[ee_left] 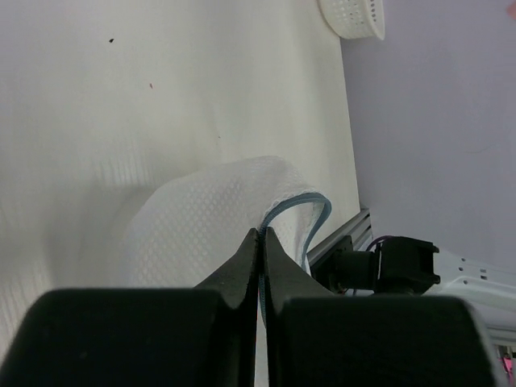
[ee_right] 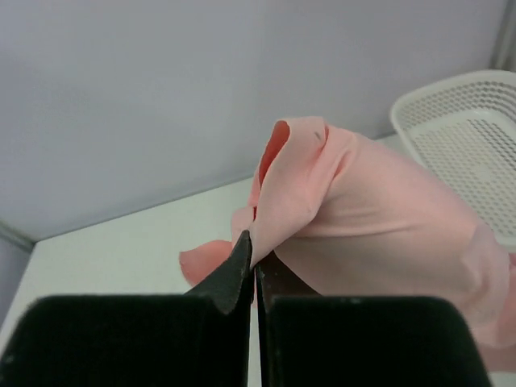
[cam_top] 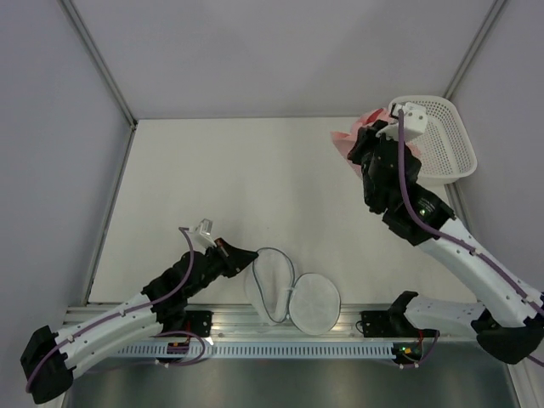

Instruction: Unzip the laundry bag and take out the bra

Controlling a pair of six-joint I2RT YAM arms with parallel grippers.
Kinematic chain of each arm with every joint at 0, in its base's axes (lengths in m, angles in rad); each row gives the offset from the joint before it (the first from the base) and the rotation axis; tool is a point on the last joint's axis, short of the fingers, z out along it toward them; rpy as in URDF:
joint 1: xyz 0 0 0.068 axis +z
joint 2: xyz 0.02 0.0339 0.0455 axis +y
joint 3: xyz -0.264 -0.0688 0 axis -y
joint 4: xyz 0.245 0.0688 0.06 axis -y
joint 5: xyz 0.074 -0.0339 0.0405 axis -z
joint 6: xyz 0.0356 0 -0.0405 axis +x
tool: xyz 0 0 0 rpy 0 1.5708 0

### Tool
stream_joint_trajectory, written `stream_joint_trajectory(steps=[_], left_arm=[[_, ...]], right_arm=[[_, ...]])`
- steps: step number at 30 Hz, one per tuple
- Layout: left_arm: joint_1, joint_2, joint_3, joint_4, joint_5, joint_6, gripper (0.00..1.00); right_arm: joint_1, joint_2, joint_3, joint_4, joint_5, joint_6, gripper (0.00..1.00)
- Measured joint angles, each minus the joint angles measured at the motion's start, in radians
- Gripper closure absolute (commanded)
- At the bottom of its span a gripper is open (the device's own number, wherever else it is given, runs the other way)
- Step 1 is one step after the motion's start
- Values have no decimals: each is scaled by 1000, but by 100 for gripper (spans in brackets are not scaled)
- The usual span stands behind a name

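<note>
The laundry bag [cam_top: 293, 293] lies unzipped near the table's front edge. Its two round white mesh halves are spread apart, each edged by the grey zipper rim. My left gripper [cam_top: 240, 257] is shut on the bag's left edge. In the left wrist view the zipper rim [ee_left: 310, 211] runs between the closed fingers of the left gripper [ee_left: 260, 234], with the mesh [ee_left: 201, 222] beyond. The salmon-pink bra [cam_top: 350, 136] hangs at the back right, clear of the bag. My right gripper [ee_right: 256, 248] is shut on a fold of the bra [ee_right: 363, 210], next to the basket's left side.
A white perforated plastic basket [cam_top: 446, 140] stands at the back right corner, also seen as the basket [ee_right: 468, 121] and the basket [ee_left: 355, 18] in the wrist views. Grey walls enclose the table on three sides. An aluminium rail [cam_top: 255, 327] runs along the front edge.
</note>
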Motion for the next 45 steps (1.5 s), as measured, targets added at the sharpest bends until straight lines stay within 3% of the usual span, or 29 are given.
stream_joint_trajectory(steps=[7, 11, 17, 24, 25, 26, 28, 29, 32, 36, 40, 45], left_arm=[[0, -71, 0, -19, 34, 0, 98], [0, -117, 0, -43, 48, 0, 98], [0, -150, 6, -91, 49, 1, 98], [1, -154, 34, -137, 47, 1, 98], [1, -154, 38, -142, 46, 1, 98], [1, -154, 43, -148, 45, 1, 98], [1, -154, 48, -151, 42, 2, 98], [1, -154, 51, -156, 41, 2, 98], [1, -150, 55, -163, 36, 2, 98], [1, -142, 58, -167, 26, 3, 98], [1, -141, 58, -171, 14, 7, 98], [1, -174, 58, -203, 2, 14, 98]], right_arm=[[-478, 243, 101, -66, -148, 88, 100], [-678, 412, 172, -80, -232, 138, 100], [-850, 685, 385, -95, -359, 199, 100], [-954, 1061, 778, -176, -518, 264, 99], [-966, 1106, 816, -184, -537, 273, 61], [-974, 1139, 844, -195, -551, 287, 41], [-990, 1213, 893, -202, -584, 300, 17], [-998, 1235, 898, -203, -593, 301, 14], [-1013, 1237, 814, -135, -614, 301, 2], [-1018, 1088, 491, 56, -661, 313, 2], [-1017, 896, 258, 232, -728, 340, 2], [-974, 521, -41, 394, -732, 335, 2]])
